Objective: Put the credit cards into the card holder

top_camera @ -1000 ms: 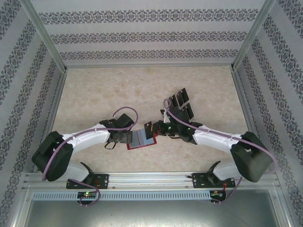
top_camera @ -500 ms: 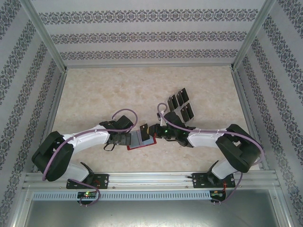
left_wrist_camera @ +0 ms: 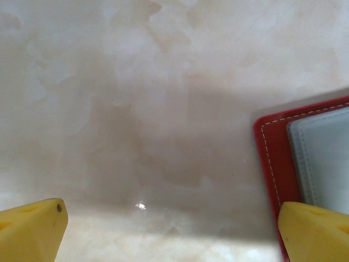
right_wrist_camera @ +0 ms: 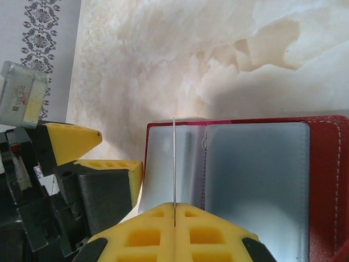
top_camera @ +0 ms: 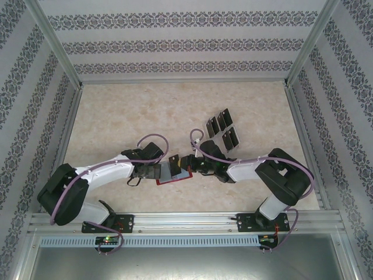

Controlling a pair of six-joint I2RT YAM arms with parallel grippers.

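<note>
**Right jaws holding a card on edge over the open wallet**

The pale marbled desk (top_camera: 175, 111) is carrying everything, and both arms are reaching in toward its near middle. The left arm (top_camera: 105, 169) is coming in from the left and the right arm (top_camera: 250, 169) from the right, bent back sharply at the elbow.

The red wallet (top_camera: 175, 177) is lying open and flat on the desk between the two arms, its greyish inside (right_wrist_camera: 256, 180) facing up. In the left wrist view its stitched red edge (left_wrist_camera: 272, 158) is showing at the right.

The left jaws are standing wide apart and gripping nothing. One yellow fingertip (left_wrist_camera: 313, 232) is sitting over the wallet's left edge, and the other (left_wrist_camera: 32, 229) is hanging over bare desk.

The spare cards (top_camera: 221, 129) are standing tilted in a small group, well apart from the wallet, farther back and to the right.

The right jaws are closed tight on a single black card (top_camera: 173, 161). From the right wrist, that card (right_wrist_camera: 174, 164) is appearing edge-on as a thin line, standing upright over the wallet's grey inner pocket near the fold.
</note>
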